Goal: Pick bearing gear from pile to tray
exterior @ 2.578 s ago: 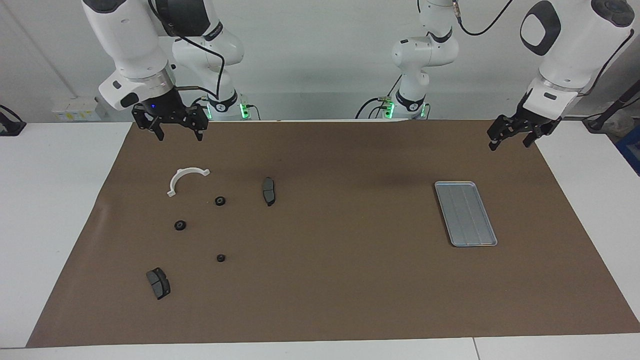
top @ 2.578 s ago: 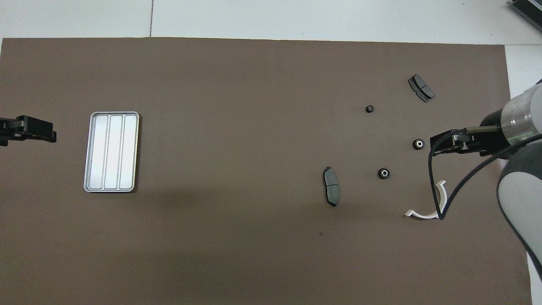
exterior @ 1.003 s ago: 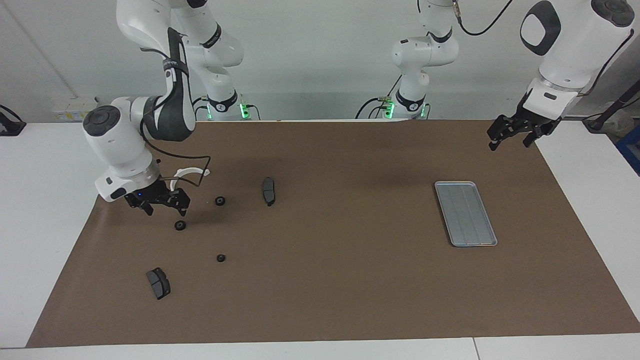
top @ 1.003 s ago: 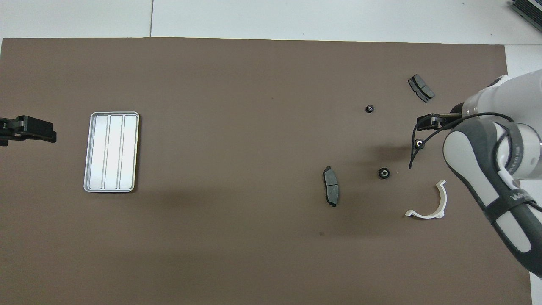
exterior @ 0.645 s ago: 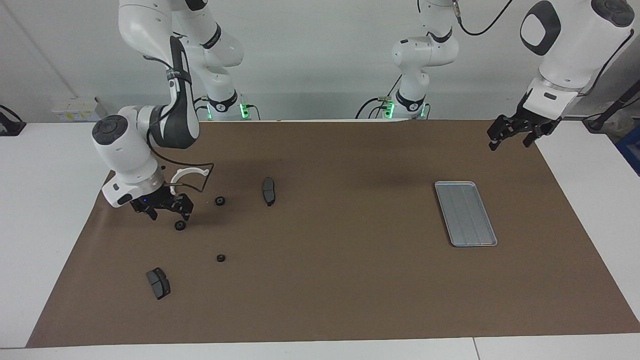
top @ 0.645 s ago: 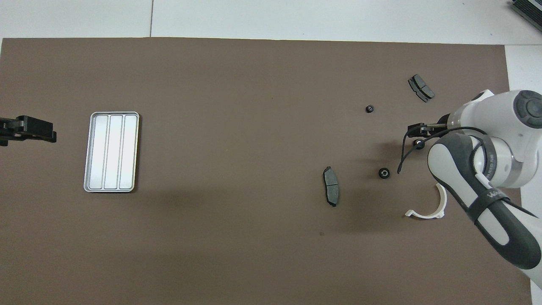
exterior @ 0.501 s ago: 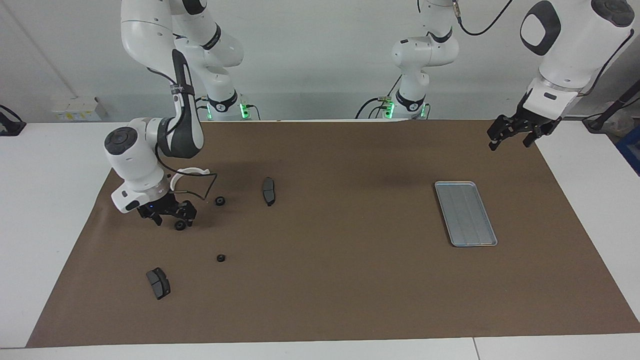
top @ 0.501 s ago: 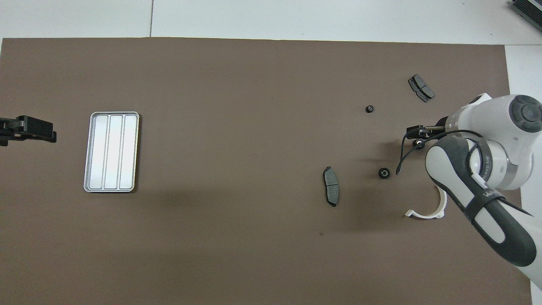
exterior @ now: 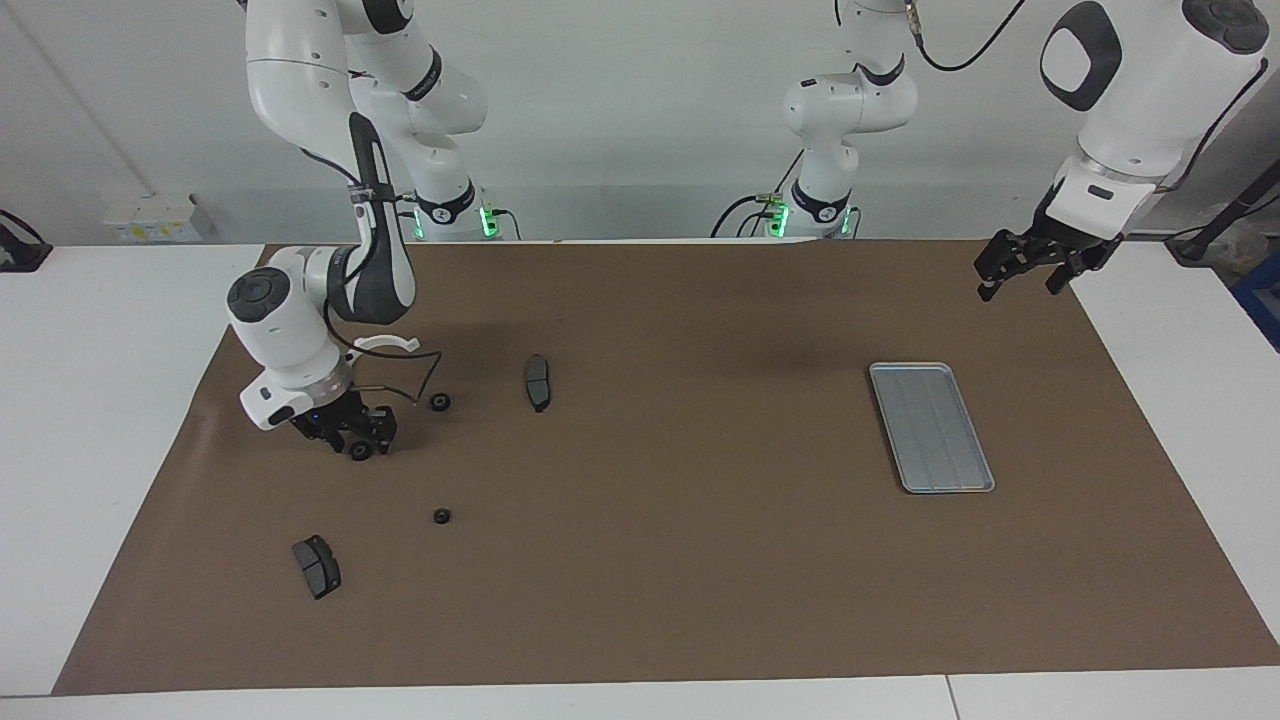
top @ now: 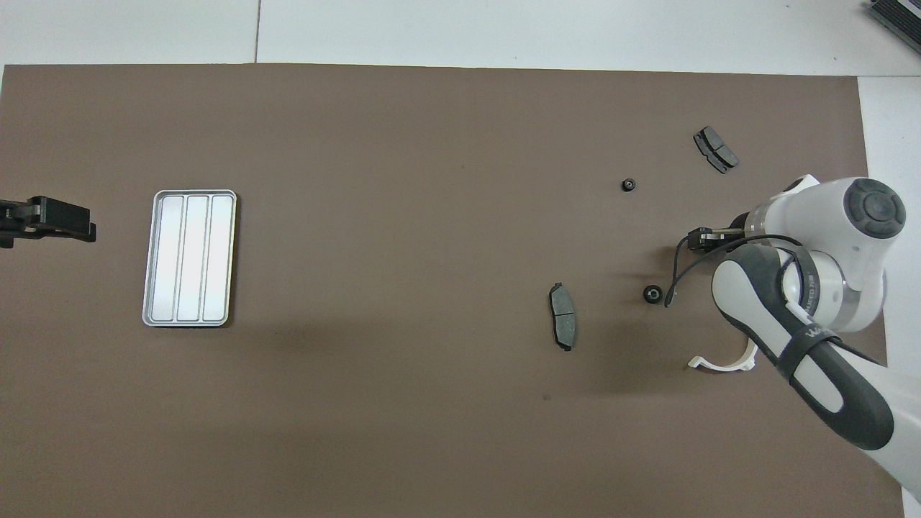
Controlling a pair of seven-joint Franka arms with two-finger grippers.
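The pile lies at the right arm's end of the brown mat: a white curved bracket (exterior: 385, 344) (top: 719, 363), two dark grey brake pads (exterior: 537, 381) (exterior: 316, 566) and small black bearing gears. My right gripper (exterior: 358, 442) (top: 701, 239) is down at the mat, open, with one gear (exterior: 360, 452) between its tips; the overhead view hides that gear under the gripper. Two other gears (exterior: 439, 402) (exterior: 441, 516) lie loose on the mat. The silver tray (exterior: 930, 427) (top: 189, 257) is empty at the left arm's end. My left gripper (exterior: 1020, 288) (top: 72, 223) waits open and raised beside the tray.
The right arm's elbow and a black cable (exterior: 415, 372) hang over the bracket. The brown mat (exterior: 680, 560) covers most of the white table. The loose gears (top: 652, 293) (top: 629, 185) and the brake pads (top: 563, 326) (top: 715, 149) also show in the overhead view.
My right gripper came down from above the right arm's end of the mat and closed in on the gear beside the bracket. The left arm has not moved.
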